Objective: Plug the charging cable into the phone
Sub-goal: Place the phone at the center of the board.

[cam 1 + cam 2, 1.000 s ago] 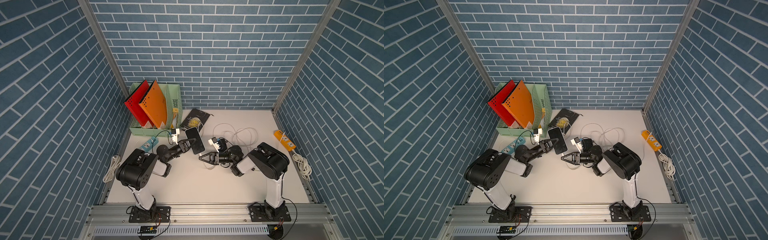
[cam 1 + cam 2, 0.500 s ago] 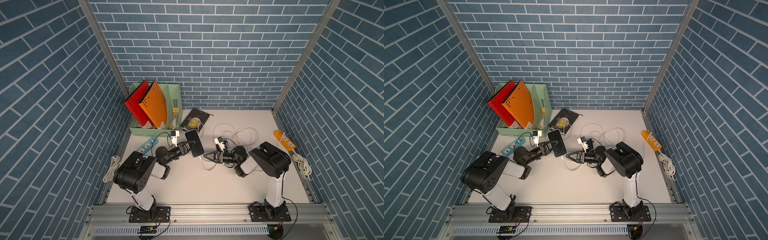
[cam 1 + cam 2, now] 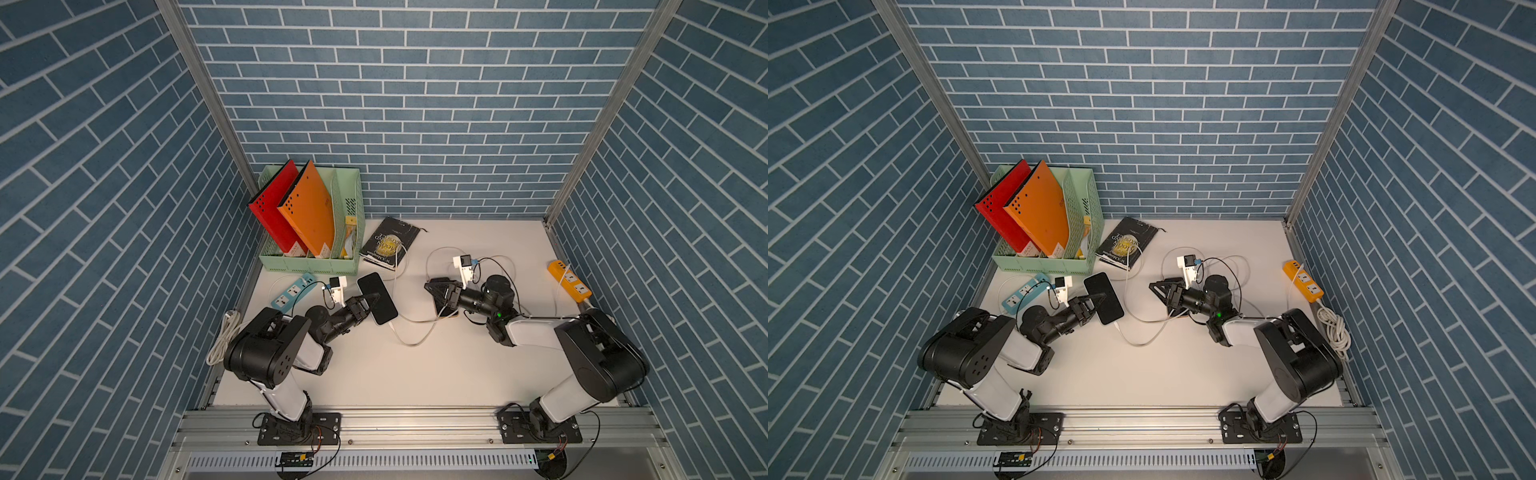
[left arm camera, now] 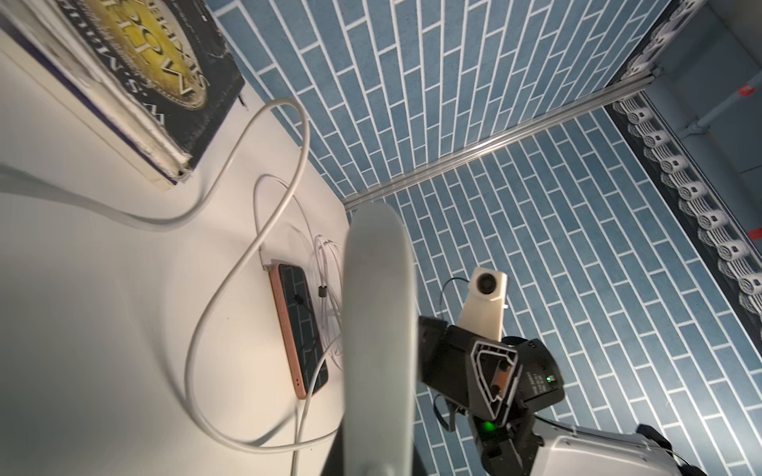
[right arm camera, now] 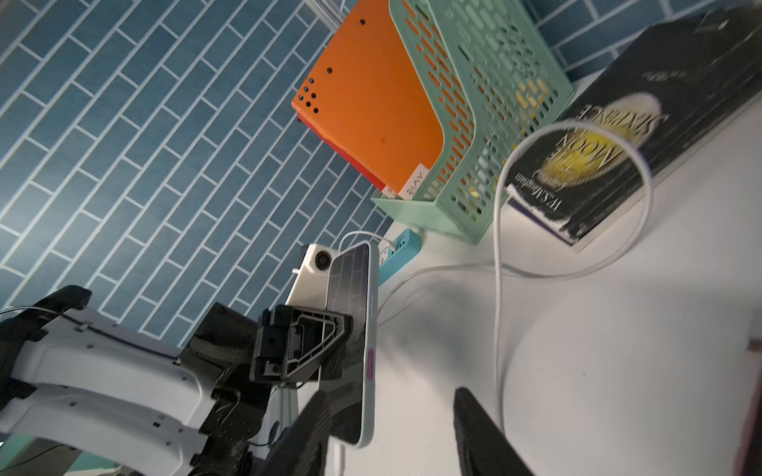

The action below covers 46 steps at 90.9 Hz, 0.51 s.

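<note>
left gripper (image 3: 372, 300) clamped on the phone (image 3: 384, 309), right gripper (image 3: 434, 293) apart and empty; if either arm swings, the looped charging cable (image 3: 415, 343) could snag and pull out.

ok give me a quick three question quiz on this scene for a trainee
1. True or false: the left claw is shut on the white-edged dark-screened phone.
2. The right claw is: A open, B shut on nothing, C shut on the phone.
3. What black item lies right beside the mint-green plastic file rack?
Key: 1 true; 2 A; 3 the black paperback book.
</note>
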{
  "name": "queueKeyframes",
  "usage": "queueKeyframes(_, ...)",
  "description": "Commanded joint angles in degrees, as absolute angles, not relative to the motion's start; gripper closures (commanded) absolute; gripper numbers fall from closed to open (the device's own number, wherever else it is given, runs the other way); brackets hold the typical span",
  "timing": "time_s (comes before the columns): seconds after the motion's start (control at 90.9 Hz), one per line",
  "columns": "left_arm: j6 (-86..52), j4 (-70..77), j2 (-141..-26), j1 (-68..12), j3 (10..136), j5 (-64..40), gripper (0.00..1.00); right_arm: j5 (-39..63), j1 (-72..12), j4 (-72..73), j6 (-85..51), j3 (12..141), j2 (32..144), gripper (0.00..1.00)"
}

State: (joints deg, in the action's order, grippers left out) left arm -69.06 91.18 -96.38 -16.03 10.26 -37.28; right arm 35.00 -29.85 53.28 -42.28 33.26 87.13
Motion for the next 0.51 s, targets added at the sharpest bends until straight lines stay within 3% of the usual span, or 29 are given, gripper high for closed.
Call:
queueKeyframes(0.0, -66.79, 105.84, -97.16, -15.8, 7.69, -35.37, 1.0, 19.85, -30.19, 28.61, -26.59, 35.23, 83.94, 0.47)
queueKeyframes(0.187, -64.0, 96.64, -95.29, -15.78, 5.21, -32.17, 1.0, 10.21, -30.79, 20.73, -21.53, 36.14, 82.11, 0.46)
queueKeyframes(0.495, -52.91, 55.73, -76.86, -15.82, 7.7, -20.51, 1.0, 7.37, -31.46, 20.22, -19.49, 34.23, 79.45, 0.44)
